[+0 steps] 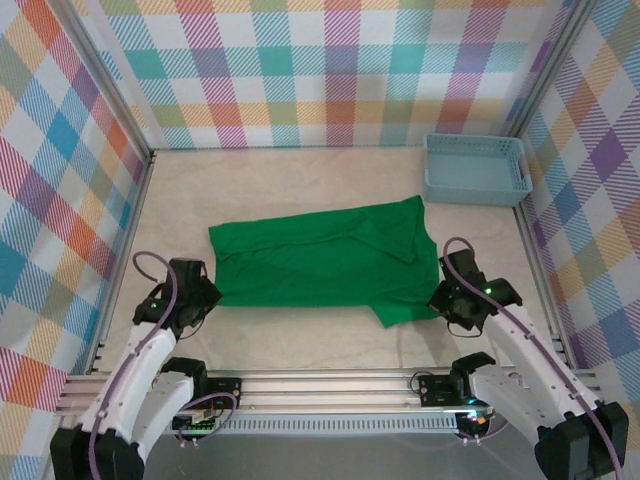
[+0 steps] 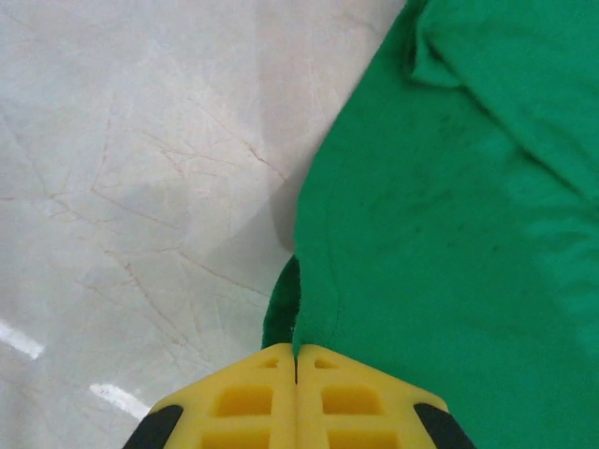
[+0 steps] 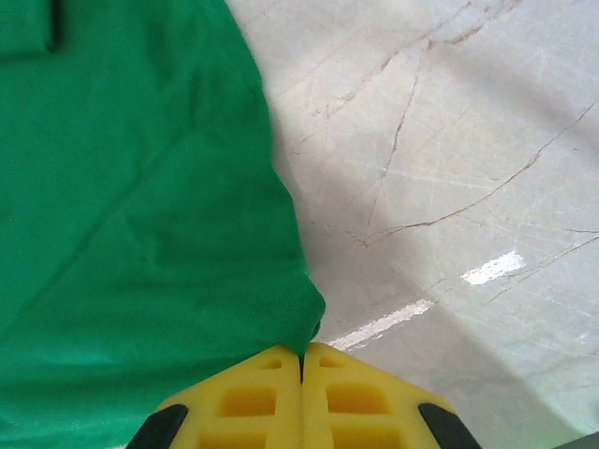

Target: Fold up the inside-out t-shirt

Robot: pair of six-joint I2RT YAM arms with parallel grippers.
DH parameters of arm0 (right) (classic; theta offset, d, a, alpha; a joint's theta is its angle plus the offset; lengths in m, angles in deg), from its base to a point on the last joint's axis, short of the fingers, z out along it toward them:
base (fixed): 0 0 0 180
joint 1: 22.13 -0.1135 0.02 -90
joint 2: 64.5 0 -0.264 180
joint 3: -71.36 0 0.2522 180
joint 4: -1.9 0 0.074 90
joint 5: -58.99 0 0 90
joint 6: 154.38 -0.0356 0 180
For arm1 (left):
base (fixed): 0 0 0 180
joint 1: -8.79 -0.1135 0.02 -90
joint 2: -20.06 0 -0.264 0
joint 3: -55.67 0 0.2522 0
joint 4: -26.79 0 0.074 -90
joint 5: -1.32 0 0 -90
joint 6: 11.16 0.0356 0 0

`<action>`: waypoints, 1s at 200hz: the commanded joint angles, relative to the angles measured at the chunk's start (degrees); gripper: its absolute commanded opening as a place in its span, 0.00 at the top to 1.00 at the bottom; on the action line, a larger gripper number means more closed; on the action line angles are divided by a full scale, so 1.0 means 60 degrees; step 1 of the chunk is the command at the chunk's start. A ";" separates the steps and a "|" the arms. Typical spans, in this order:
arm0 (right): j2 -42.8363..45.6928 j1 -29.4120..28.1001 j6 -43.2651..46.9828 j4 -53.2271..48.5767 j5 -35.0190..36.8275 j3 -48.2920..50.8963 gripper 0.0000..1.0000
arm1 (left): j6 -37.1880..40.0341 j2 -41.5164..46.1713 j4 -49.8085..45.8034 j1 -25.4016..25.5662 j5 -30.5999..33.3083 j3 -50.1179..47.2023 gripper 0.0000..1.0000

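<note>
At the left of the bench (image 1: 250, 180), the left claw (image 1: 207, 298) sits low at the near-left corner of the bright green t-shirt (image 1: 320, 265). The left wrist camera shows its yellow fingers (image 2: 248, 402) pressed together, with a fold of the garment's edge rising into the seam between them, so the claw is clenched on the cloth. The t-shirt lies spread across the middle of the pale, marble-patterned bench with its long side running left to right. It is mostly flat, with soft creases, a sleeve folded over near its right end and a flap jutting toward the near edge at the lower right. On that side the right claw (image 1: 447, 300) meets the shirt's near-right edge. The right wrist camera shows its yellow fingers (image 3: 248, 402) closed tight on a corner of the green fabric, with cloth to their left and bare bench to their right. In the far-right corner a light blue plastic basket (image 1: 476, 170) stands right beside the shirt, close to the checked walls (image 1: 320, 70) that enclose the bench on three sides. An aluminium rail (image 1: 330, 382) runs along the near edge between the two arms' bases.
</note>
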 commanded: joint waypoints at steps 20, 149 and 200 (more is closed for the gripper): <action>-0.1248 -0.0045 0.1031 0.0197 0.0500 -0.2130 1.00 | -0.0153 -0.0941 -0.0080 0.0069 0.0118 0.0448 1.00; -0.7900 0.0015 0.3086 0.2307 0.1349 -0.7274 1.00 | 0.0247 -0.5881 0.1004 -0.0178 0.1695 0.4094 1.00; -0.9403 0.0131 0.2989 0.2383 0.1476 -0.8279 1.00 | 0.0393 -0.7159 0.1366 -0.0363 0.1836 0.4685 1.00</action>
